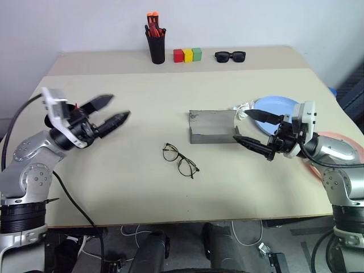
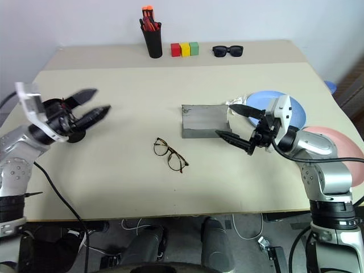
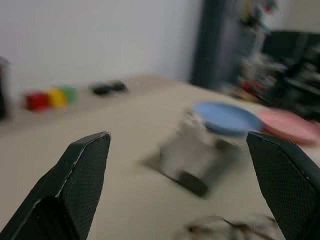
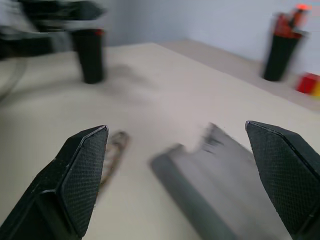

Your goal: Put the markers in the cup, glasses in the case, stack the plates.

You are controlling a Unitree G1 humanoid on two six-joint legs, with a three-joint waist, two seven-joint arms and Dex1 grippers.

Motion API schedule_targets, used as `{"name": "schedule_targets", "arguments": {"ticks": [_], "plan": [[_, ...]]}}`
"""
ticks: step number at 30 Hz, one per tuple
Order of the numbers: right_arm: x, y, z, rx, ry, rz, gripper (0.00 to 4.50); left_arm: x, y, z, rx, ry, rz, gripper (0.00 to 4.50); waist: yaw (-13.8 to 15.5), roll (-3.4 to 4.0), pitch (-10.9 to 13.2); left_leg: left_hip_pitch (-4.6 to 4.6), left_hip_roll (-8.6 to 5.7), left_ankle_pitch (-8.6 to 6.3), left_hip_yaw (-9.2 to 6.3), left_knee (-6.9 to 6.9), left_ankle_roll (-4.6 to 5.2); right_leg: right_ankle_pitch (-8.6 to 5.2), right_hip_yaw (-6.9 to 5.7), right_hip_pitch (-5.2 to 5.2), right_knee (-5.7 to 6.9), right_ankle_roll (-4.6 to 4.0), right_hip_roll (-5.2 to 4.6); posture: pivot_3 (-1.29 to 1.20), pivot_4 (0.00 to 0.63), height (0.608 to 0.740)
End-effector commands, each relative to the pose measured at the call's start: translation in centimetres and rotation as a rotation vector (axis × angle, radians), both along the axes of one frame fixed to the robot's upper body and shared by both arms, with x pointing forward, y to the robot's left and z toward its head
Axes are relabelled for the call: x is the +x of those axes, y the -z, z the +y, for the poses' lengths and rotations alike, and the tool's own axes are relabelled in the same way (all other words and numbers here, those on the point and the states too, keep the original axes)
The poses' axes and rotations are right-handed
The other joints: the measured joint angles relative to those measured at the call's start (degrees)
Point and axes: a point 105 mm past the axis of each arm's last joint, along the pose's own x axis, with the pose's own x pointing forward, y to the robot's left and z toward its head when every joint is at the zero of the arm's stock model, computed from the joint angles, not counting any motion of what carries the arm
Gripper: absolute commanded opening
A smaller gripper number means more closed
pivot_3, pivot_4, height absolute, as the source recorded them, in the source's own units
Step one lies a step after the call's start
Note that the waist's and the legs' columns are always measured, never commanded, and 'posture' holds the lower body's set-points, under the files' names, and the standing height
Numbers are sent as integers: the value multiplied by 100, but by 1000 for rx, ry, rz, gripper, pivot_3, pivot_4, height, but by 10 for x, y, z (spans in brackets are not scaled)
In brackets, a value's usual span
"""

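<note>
Glasses untouched; both hands wide open

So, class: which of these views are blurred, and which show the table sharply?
Both eye views are sharp: the glasses and grey case read clearly. Left wrist view: fingers crisp, blue plate smeared. Right wrist view: case and black cup blurred.
</note>
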Motion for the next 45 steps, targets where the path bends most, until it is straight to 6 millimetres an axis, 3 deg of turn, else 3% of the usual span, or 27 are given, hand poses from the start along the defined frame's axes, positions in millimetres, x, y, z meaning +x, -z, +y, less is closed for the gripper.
{"name": "schedule_targets", "arguments": {"ticks": [1,4,12,17,19,24,31,35,39,42,45], "plan": [[7,-9,-7,-12,76,12,4500,-14,0,-6,47,115,85,4444,-4,2,1,1,0,0,1,-1,0,0,0,0,0,0,0,0,150,740],[13,-11,-11,-19,147,3,4500,-15,7,2,88,128,145,4444,-1,3,2,1,1,0,1,-2,0,-1,0,0,0,-1,2,0,150,740],[21,-4,-16,-125,264,-1,4500,-5,1,14,110,104,112,4444,24,3,2,-2,1,0,0,-1,0,-1,0,0,-4,-1,1,0,150,740],[12,-7,3,-120,180,-1,4500,0,2,15,112,91,105,4444,5,3,2,-2,2,0,0,-4,0,-1,0,-2,-4,-1,1,0,150,740],[17,-8,0,-102,194,-3,4500,-1,4,15,108,94,115,4444,-1,3,2,-3,3,0,0,-5,0,-1,0,-4,-4,-1,1,0,150,740],[13,8,9,-181,119,2,4500,-1,5,11,106,93,88,4444,20,2,2,-4,3,0,0,-4,0,-1,-1,-3,-5,-1,0,0,150,740],[25,8,21,-161,103,-5,4500,0,7,3,94,89,76,4444,7,2,2,-3,3,0,0,-3,0,0,0,-3,-5,0,0,0,150,740],[14,-7,16,-23,20,-19,4500,17,4,-25,85,99,1,4444,62,1,2,-5,1,0,-2,-2,-1,0,-1,0,-7,0,-1,0,150,740],[5,-8,11,-7,-19,-55,4500,57,5,-66,84,78,-45,4444,180,-2,0,-2,-7,1,-5,14,-1,3,-3,15,-12,1,-4,0,150,740],[0,-8,11,12,-28,-33,4500,74,21,-111,163,169,-15,4444,163,-3,0,0,-11,1,-3,19,0,6,-2,22,-16,7,-4,0,150,740],[-11,-5,8,6,-42,-6,4500,80,34,-142,235,260,-1,4444,131,-2,-1,-1,-11,-1,-2,11,4,6,-2,21,-25,8,-4,0,150,740]]}}
